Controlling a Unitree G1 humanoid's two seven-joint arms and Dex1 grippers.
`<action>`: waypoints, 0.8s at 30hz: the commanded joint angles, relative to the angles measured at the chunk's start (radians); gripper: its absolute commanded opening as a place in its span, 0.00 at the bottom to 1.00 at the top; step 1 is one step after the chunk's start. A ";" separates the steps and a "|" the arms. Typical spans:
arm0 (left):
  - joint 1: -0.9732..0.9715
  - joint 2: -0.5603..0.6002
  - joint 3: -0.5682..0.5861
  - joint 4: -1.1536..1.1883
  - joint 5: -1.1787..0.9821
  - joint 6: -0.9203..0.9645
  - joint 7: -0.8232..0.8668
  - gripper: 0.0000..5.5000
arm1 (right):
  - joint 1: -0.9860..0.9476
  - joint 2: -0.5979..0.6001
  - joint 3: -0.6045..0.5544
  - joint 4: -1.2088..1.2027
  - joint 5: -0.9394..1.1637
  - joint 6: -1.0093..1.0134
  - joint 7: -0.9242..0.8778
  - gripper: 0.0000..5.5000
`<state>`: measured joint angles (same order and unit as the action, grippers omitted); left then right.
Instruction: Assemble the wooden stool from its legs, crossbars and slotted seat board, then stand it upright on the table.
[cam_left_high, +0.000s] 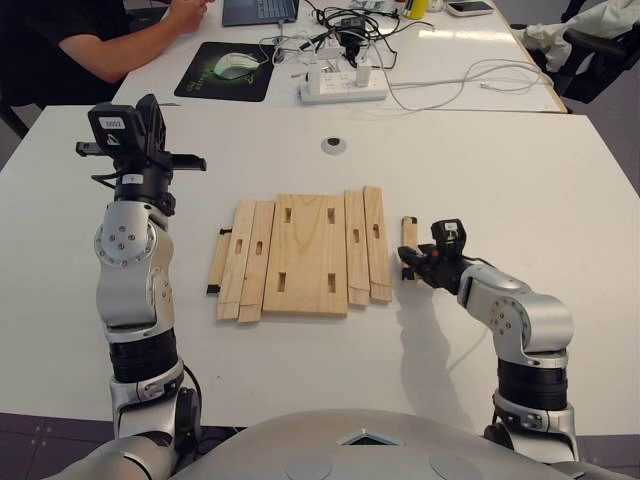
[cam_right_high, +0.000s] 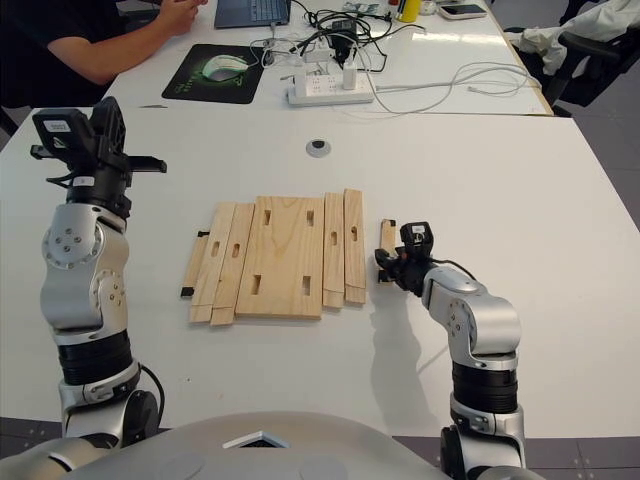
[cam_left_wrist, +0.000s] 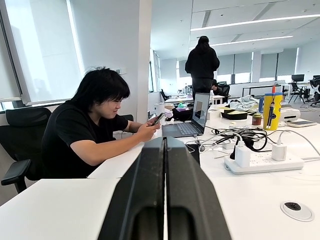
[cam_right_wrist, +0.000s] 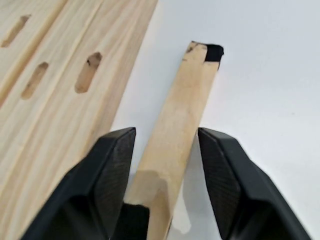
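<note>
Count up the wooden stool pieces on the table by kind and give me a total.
Slotted seat board: 1
Narrow planks: 4
Thin crossbars: 2
Total: 7

Slotted seat board (cam_left_high: 306, 255) lies flat between leg boards (cam_left_high: 245, 262); short crossbar (cam_left_high: 409, 232) just right.

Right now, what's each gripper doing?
Left gripper: shut, empty.
Right gripper: open, straddling the short wooden piece, not clamped.
</note>
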<state>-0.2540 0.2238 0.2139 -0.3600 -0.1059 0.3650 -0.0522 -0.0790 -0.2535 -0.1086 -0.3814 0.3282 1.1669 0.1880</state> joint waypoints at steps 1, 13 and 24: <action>-0.017 0.012 -0.006 -0.002 0.000 0.021 -0.004 0.00 | -0.008 -0.034 0.019 -0.006 -0.043 0.011 -0.031 0.42; -0.039 0.027 0.020 -0.010 -0.006 0.029 0.007 0.00 | 0.016 -0.064 0.044 0.044 -0.060 0.118 -0.012 0.24; -0.085 -0.001 0.113 0.077 -0.161 0.122 -0.005 0.00 | -0.192 -0.069 -0.047 0.178 -0.059 -0.282 0.046 0.24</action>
<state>-0.3158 0.2227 0.3089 -0.3033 -0.1806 0.4190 -0.0070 -0.1737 -0.3180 -0.1480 -0.2163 0.2804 1.0505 0.2011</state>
